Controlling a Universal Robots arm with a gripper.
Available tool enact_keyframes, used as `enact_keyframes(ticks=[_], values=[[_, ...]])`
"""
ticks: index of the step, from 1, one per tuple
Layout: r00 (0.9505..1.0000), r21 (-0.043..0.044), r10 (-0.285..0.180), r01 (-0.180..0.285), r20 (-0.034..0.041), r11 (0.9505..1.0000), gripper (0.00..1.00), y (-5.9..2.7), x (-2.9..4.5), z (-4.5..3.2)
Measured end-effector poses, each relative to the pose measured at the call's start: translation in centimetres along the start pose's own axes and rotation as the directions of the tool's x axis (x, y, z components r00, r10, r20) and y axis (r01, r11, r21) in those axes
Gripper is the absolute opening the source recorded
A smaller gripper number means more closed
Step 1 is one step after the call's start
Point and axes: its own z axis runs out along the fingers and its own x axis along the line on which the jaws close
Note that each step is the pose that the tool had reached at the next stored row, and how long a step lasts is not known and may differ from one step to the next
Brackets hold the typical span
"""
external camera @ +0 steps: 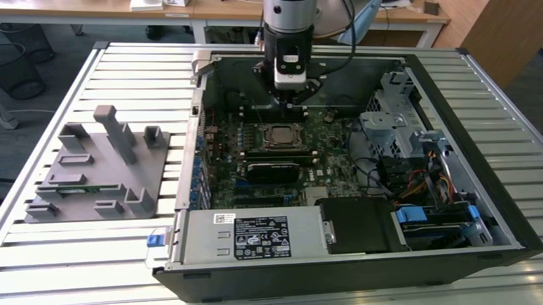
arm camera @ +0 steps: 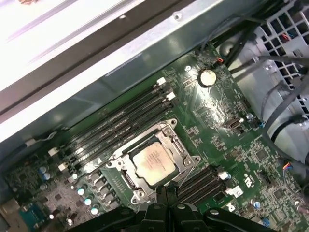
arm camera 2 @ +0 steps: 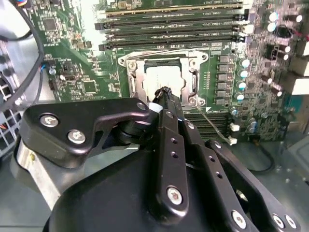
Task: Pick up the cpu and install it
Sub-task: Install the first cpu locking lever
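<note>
The cpu [arm camera: 153, 164] lies flat in its socket on the green motherboard [arm camera: 227, 140], its silver top facing up inside the metal socket frame [arm camera: 179, 145]. In the exterior view the cpu [external camera: 280, 135] sits in the middle of the open computer case. My gripper [external camera: 289, 96] hangs above the board, just behind the socket. In both wrist views its black fingertips [arm camera 2: 165, 92] meet a short way above the cpu [arm camera 2: 164, 79], close to the socket's edge. The gripper [arm camera: 164, 189] is shut with nothing between its fingers.
A grey fixture block [external camera: 98, 168] with posts stands on the slatted table at the exterior view's left. Inside the case are a power supply [external camera: 250, 235], a drive cage [external camera: 398, 121] with cables, and memory slots [arm camera: 120, 116] beside the socket. The case walls [external camera: 475, 127] ring the board.
</note>
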Motion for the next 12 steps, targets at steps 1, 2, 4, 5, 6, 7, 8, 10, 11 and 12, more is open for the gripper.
enact_keyframes(ticks=[1,2,4,5,6,7,8,10,11,12], values=[[1.0000,0.0009,-0.007,0.007,-0.0004,1.0000,0.11,0.00,0.00,0.00],[0.9999,0.0018,-0.013,0.013,-0.0018,0.9999,0.11,0.00,0.00,-0.01],[0.9995,0.0041,-0.030,0.030,-0.0072,0.9995,0.11,0.00,0.00,0.00],[0.9992,0.0056,-0.038,0.038,-0.0109,0.9993,0.11,0.00,0.00,0.00],[0.9988,0.0070,-0.046,0.046,-0.0147,0.9989,0.11,0.00,0.00,0.00],[0.9984,0.0085,-0.054,0.054,-0.0182,0.9985,0.11,0.00,0.00,0.00],[0.9978,0.0089,-0.063,0.064,-0.0198,0.9979,0.11,0.00,0.00,0.00],[0.9952,0.0069,-0.096,0.096,-0.0196,0.9954,0.11,0.00,0.00,0.03],[0.9934,0.0056,-0.113,0.113,-0.0193,0.9935,0.11,0.00,0.01,0.07],[0.9912,0.0044,-0.131,0.131,-0.0189,0.9913,0.11,0.00,0.01,0.10]])
